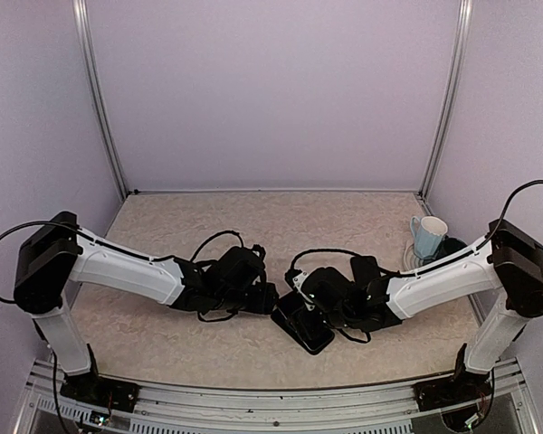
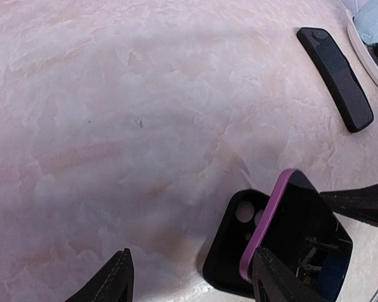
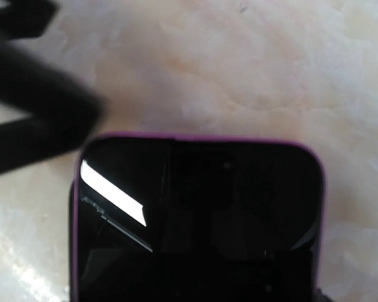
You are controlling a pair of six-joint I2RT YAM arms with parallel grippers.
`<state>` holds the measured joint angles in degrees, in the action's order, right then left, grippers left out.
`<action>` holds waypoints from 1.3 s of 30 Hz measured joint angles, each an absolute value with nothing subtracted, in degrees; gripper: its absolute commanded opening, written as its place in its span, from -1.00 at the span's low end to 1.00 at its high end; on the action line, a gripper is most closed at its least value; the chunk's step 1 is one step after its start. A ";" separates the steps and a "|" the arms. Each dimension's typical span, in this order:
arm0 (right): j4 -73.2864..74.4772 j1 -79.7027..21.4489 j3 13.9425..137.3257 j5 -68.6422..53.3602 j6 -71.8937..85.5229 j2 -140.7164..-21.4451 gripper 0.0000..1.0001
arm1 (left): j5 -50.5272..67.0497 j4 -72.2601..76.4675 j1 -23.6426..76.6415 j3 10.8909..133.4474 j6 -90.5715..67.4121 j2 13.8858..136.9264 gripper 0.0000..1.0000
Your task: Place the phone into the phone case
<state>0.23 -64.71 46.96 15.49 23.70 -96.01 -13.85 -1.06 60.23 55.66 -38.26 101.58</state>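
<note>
So the bench (image 1: 208, 226) is taking up part of the overhead shot, with the left arm (image 1: 127, 267) and right arm (image 1: 443, 280) both leaning in and meeting near the middle. A mug (image 1: 429, 237) is sitting out by the right arm, well apart from the action.

The phone (image 2: 302, 233), the one with the purple edge, is hanging tilted over the black phone case (image 2: 230, 255). One short end is riding up while the case is lying flat on the bench underneath, camera cutout showing. It's not seated yet, more like hovering half across it. There's also another flat black slab (image 2: 336, 78) lying further off; I can't tell whether it's a spare case or a second phone.

The right tool (image 1: 306, 307) looks like it's pinching the phone across its width. Its wrist view is showing only the screen, so I'm judging that from the phone being propped in the air. The left tool (image 2: 192, 258) is spread wide with nothing between its fingers, one of them sitting just beside the phone's lower edge.

What I'm worrying about: nothing is pinning the case, so pushing the phone down at this angle is probably going to skid it away or jam a corner on the rim. That nearby left finger could also be nudging the phone off line
</note>
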 measured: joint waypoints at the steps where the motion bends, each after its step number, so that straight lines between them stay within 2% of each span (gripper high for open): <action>1: 0.36 -64.71 46.98 15.31 23.55 -96.01 0.48 | -13.85 -1.21 60.18 56.77 -37.85 102.45 0.29; 5: 0.73 -64.71 47.29 14.76 22.87 -96.53 0.58 | -13.85 -1.26 59.64 60.07 -36.47 105.32 0.29; 12: 2.68 -64.77 48.51 12.73 22.13 -98.54 0.98 | -12.82 -1.15 59.11 60.49 -35.53 107.22 0.12; 21: 4.62 -64.84 50.41 9.06 19.90 -95.90 0.97 | -10.96 -0.23 59.29 60.49 -35.73 108.73 0.03; 23: 4.86 -63.86 50.19 5.50 19.16 -92.12 0.82 | -11.05 0.08 59.29 60.16 -35.79 108.49 -0.03; 27: 4.49 -57.63 49.54 -3.68 19.07 -84.49 0.36 | -12.08 1.04 59.31 55.68 -35.62 104.16 -0.09; 30: 4.47 -51.79 49.56 -8.27 19.27 -83.74 0.07 | -12.03 1.65 59.68 51.16 -34.15 98.45 -0.12; 36: 6.83 -46.59 51.99 -14.70 18.74 -92.05 -0.04 | -11.49 1.21 66.67 51.86 -28.40 96.73 -0.41; 39: 7.57 -45.98 53.82 -16.23 18.20 -95.55 -0.08 | -11.42 0.34 69.89 54.33 -26.74 101.10 -0.44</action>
<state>7.57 -45.98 53.82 -16.23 18.20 -95.55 -11.42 0.34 69.89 54.33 -26.74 101.10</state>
